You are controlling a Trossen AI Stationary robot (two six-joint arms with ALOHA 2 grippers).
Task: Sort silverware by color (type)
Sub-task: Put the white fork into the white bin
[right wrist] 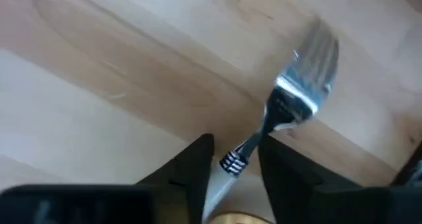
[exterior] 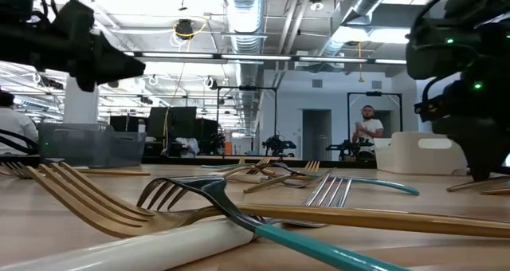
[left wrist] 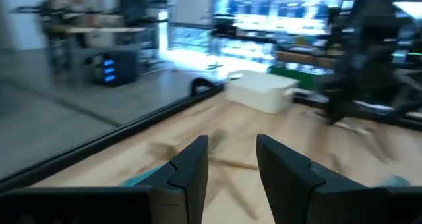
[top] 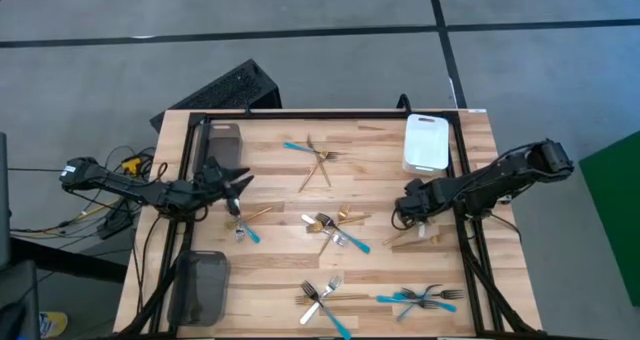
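Right claw closes on a silver fork near the white tray

Right claw [right wrist: 234, 159] sits low at the counter's [top: 270, 270] right side, just below the white tray [top: 426, 142] in the high view — its 2 dark fingers [right wrist: 192, 168] are closing on the neck of a silver fork [right wrist: 300, 85] whose tines point away over bare wood. Left claw [left wrist: 232, 168] hovers over the counter's left edge, beside the grey tray [top: 224, 140] at the back corner; its fingers stand apart with nothing between them. Across the middle and front of the counter the silverware [top: 335, 230] lies scattered in small heaps — gold, silver and turquoise-handled pieces crossing one another. A second grey tray [top: 200, 285] rests at the front left corner.
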